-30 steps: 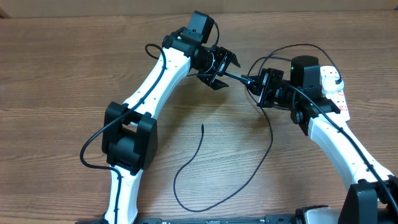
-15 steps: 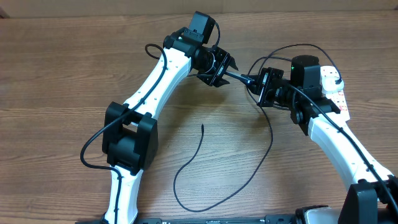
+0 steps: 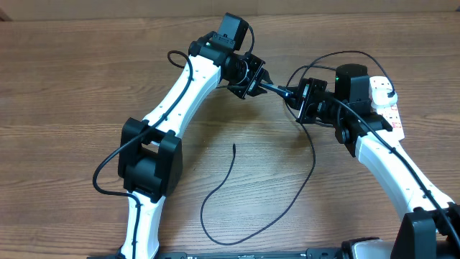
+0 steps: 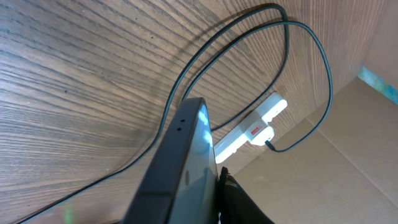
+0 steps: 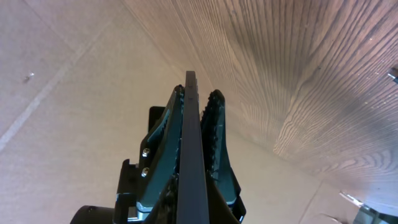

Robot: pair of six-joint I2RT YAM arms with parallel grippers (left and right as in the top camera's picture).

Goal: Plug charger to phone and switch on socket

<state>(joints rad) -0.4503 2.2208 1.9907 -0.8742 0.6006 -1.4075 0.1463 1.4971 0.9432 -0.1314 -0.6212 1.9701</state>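
Observation:
The phone (image 3: 277,89) hangs edge-on above the table, between both arms. My left gripper (image 3: 251,79) is closing around its left end; in the left wrist view the phone (image 4: 177,155) fills the middle, with one black finger (image 4: 239,199) close to its glass. My right gripper (image 3: 303,99) is shut on the right end, and the thin dark phone (image 5: 191,155) sits clamped between its toothed fingers (image 5: 214,124). The charger (image 3: 215,187) lies looped on the wood with its free tip near the table's middle. The white socket (image 3: 386,108) lies at the far right, behind the right arm.
The black cable (image 4: 292,56) curls over the wood towards the white power strip (image 4: 252,127). A beige tiled floor shows behind the strip. The left arm's black base joint (image 3: 149,158) stands left of the cable loop.
The left gripper's jaws have narrowed from wide open but do not yet grip the phone's left end. The right arm and the phone have stayed where they were.

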